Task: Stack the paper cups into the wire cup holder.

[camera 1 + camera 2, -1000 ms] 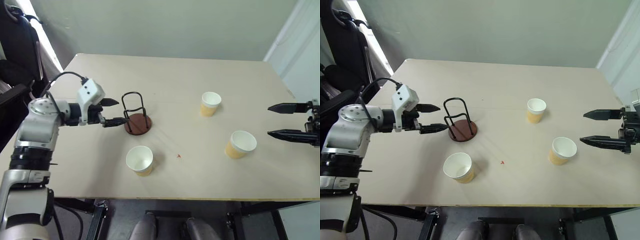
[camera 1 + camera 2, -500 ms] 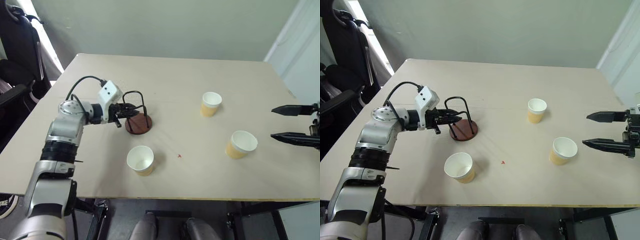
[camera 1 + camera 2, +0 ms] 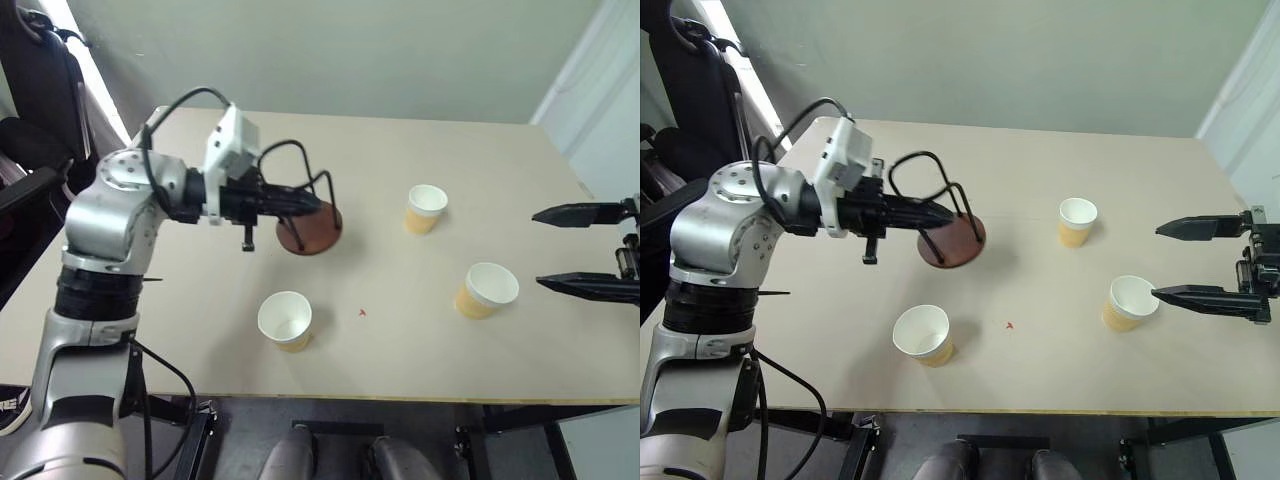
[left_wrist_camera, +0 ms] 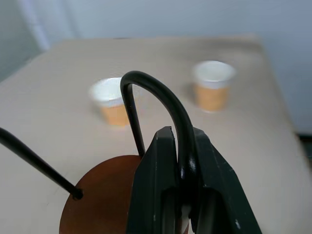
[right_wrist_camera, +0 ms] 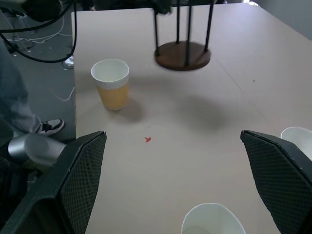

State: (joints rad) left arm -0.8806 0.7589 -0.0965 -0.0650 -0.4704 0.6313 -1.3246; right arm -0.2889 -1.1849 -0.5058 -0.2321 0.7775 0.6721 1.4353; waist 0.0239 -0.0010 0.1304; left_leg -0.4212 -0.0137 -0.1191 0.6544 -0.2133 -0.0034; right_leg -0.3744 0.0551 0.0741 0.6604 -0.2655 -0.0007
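My left gripper (image 3: 300,204) is shut on a black wire loop of the wire cup holder (image 3: 311,229), which hangs off the table with its reddish-brown disc base (image 4: 107,195) tilted and its shadow below. The left wrist view shows both fingers (image 4: 156,161) pinching the wire. Three paper cups stand upright on the table: one near the front (image 3: 284,320), one at mid-right (image 3: 425,208), and one at the right (image 3: 486,290). My right gripper (image 3: 545,248) is open at the right edge, just beyond the right cup and not touching it.
The tan table (image 3: 400,350) has a small red mark (image 3: 361,312) between the front cup and the right cup. A black chair (image 3: 30,90) stands off the table's back left corner. Bare tabletop lies between the holder and the mid-right cup.
My left gripper closed on the holder's wire loop, then lifted the holder off the table and carried it right, toward the middle. The cups stayed put.
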